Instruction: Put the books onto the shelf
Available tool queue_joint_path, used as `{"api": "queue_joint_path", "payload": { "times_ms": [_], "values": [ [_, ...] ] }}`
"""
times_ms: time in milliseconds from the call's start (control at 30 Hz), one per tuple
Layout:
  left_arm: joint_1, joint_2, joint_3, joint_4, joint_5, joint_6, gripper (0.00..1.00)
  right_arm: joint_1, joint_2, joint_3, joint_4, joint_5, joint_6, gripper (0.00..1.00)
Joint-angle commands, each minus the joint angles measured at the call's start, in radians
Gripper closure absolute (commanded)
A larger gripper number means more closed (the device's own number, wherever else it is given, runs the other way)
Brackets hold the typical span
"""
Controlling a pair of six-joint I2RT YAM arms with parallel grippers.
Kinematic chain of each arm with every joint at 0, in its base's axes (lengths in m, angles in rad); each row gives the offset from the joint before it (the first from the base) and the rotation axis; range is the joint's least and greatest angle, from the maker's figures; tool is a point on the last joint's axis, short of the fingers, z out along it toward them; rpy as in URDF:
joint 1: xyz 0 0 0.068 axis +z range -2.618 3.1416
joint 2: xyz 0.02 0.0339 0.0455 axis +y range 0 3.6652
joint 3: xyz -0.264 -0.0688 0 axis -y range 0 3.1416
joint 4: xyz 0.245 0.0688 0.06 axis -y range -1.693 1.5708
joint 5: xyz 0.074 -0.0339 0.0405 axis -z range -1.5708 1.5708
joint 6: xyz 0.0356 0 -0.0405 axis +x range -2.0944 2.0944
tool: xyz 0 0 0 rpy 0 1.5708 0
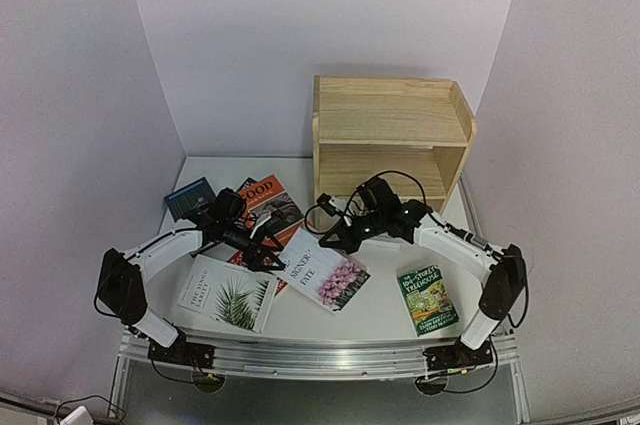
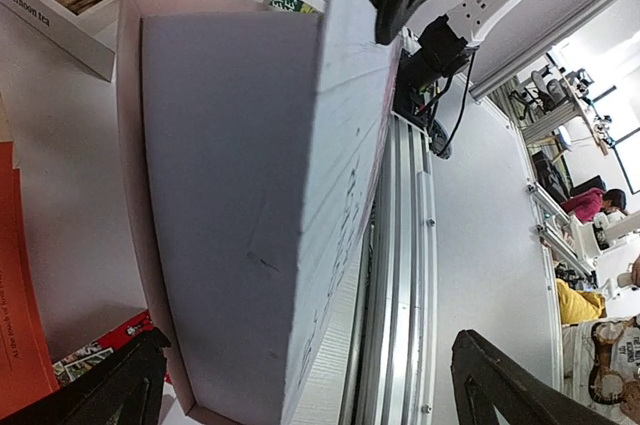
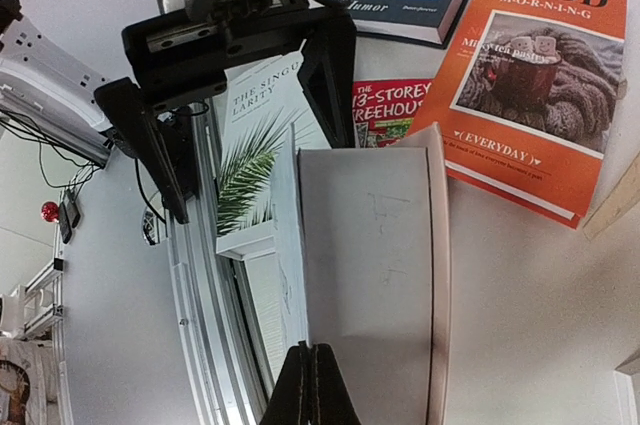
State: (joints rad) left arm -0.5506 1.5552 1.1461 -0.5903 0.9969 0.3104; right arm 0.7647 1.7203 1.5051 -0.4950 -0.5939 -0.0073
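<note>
Wrist views alone show the white book (image 3: 370,275) tilted, right gripper (image 3: 311,385) pinching its edge, left gripper (image 2: 310,345) wide open facing it.

Books (image 1: 228,295) before wooden shelf (image 1: 390,130); flowered book (image 1: 340,281) tilted up

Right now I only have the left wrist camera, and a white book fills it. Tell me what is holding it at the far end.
Observer: The right gripper is pinched shut on the edge of the white book.
Operator: Give me the cover. All I see is blank white.
Observer: From above, the front shows pink flowers.
Operator: Now find me the shelf.
Observer: The shelf stands at the back right, and no book shows on either level.
</note>
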Motion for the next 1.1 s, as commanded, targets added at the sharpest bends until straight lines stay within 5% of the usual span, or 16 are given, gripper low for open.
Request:
{"api": "queue_joint_path", "payload": {
  "times_ms": [0,167,300,500,1067],
  "values": [
    [0.0,0.014,0.058,0.058,-0.015,-0.022,0.02,0.011,-0.008,0.058,0.044,-0.073,-0.057,1.0],
    [0.0,0.026,0.078,0.062,0.032,-0.061,0.1,0.013,-0.003,0.069,0.046,-0.09,-0.08,1.0],
    [0.013,0.034,0.1,0.065,-0.014,-0.111,0.02,0.013,0.003,0.066,0.044,-0.072,-0.079,1.0],
    [0.052,0.014,0.139,-0.082,-0.043,0.121,0.0,0.013,-0.008,0.031,0.044,-0.057,-0.085,1.0],
    [0.062,0.06,0.175,-0.08,0.082,0.207,0.0,0.013,0.001,0.05,0.044,-0.064,-0.094,1.0]
  ]
}}
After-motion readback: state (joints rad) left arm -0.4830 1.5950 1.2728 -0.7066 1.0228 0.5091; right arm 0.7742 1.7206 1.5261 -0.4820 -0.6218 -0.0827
